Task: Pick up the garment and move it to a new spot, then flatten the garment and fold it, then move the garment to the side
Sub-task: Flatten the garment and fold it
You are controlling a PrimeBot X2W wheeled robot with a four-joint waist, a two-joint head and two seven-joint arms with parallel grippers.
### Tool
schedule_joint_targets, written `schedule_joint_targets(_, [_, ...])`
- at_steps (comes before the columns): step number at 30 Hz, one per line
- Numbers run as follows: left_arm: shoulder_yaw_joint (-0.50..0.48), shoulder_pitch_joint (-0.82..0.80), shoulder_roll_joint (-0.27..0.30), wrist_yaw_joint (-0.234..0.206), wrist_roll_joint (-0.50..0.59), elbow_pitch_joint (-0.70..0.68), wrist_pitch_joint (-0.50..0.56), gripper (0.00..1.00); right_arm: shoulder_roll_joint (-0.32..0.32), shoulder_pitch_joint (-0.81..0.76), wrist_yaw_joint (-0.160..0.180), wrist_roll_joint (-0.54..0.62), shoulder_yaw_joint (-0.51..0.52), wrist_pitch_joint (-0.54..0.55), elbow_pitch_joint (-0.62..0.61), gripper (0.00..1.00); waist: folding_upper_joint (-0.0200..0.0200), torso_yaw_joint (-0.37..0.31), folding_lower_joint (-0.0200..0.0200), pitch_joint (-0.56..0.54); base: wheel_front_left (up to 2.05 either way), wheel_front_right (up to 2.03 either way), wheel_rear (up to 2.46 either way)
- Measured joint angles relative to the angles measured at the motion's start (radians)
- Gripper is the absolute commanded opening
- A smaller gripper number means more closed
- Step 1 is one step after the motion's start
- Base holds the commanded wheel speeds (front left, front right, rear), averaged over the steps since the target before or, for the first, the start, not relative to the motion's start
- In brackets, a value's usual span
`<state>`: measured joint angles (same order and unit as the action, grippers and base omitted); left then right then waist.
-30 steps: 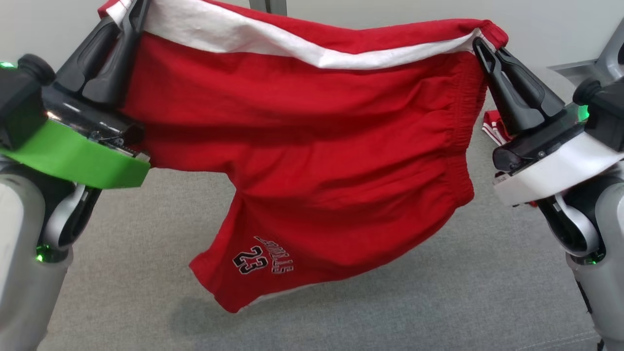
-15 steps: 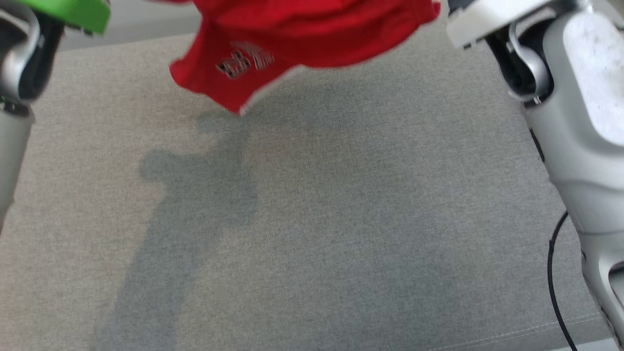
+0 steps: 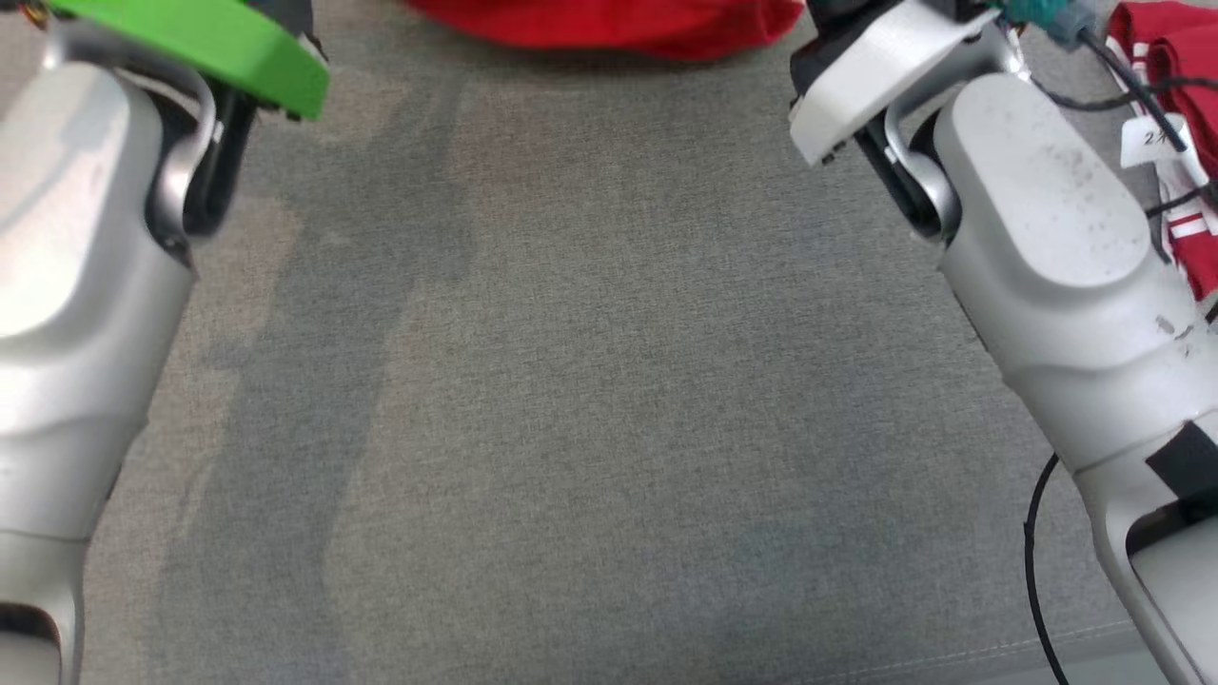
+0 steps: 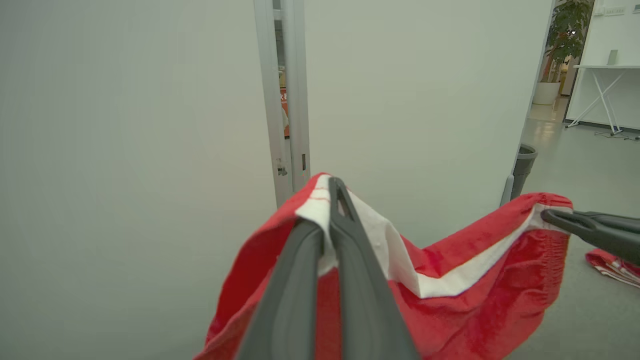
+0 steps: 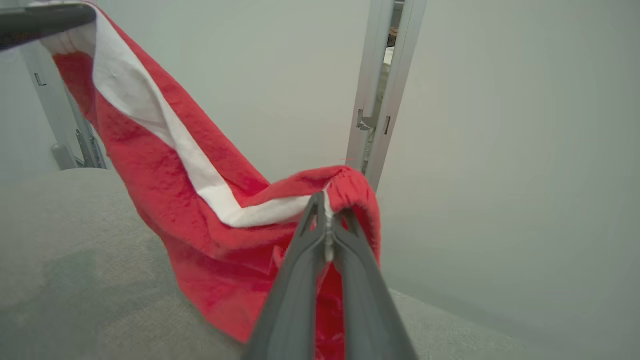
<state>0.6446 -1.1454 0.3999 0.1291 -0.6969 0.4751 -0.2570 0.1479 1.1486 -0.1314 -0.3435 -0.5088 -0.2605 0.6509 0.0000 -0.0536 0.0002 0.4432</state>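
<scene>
The garment point(image 3: 609, 24) is a pair of red shorts with a white side stripe, its lower edge showing at the top of the head view. It hangs stretched in the air between both grippers. My left gripper point(image 4: 332, 187) is shut on a red-and-white corner of the garment point(image 4: 475, 300). My right gripper point(image 5: 327, 200) is shut on the gathered waistband corner of the garment point(image 5: 150, 150). The right gripper point(image 4: 550, 216) also shows in the left wrist view, pinching the far corner. The left gripper point(image 5: 85, 12) appears at the top left of the right wrist view.
A grey fabric surface point(image 3: 609, 381) spreads below the garment. Another red-and-white cloth point(image 3: 1170, 57) lies at its right side. Pale wall panels with a metal post point(image 4: 282, 100) stand just behind. A black cable point(image 3: 1032, 561) hangs by my right forearm.
The head camera has tilted down, so the garment has gone from the middle of that view to its top edge. Both grippers remain shut on it.
</scene>
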Motion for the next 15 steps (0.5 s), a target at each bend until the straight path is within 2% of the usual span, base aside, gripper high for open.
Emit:
schedule_joint_targets(4, [-0.016,0.108,0.014,0.000,-0.033,-0.063,-0.004,0.00,0.019,-0.093,0.000,-0.006,0.003,-0.001,-0.067,0.00,0.0000,0.015,-0.0001,0.008,0.00,0.00,0.00])
schedule_joint_targets(10, [-0.134,0.323,0.026,0.000,-0.008,-0.217,-0.004,0.00,0.032,-0.258,0.000,0.000,0.042,-0.001,-0.211,0.00,0.0000,0.013,-0.0001,-0.021,0.00,0.00,0.00])
schedule_joint_targets(15, [-0.224,0.504,0.006,0.000,0.030,-0.340,-0.005,0.00,0.046,-0.423,0.000,0.012,0.072,-0.001,-0.328,0.00,0.0000,0.013,-0.0002,-0.069,0.00,0.00,0.00])
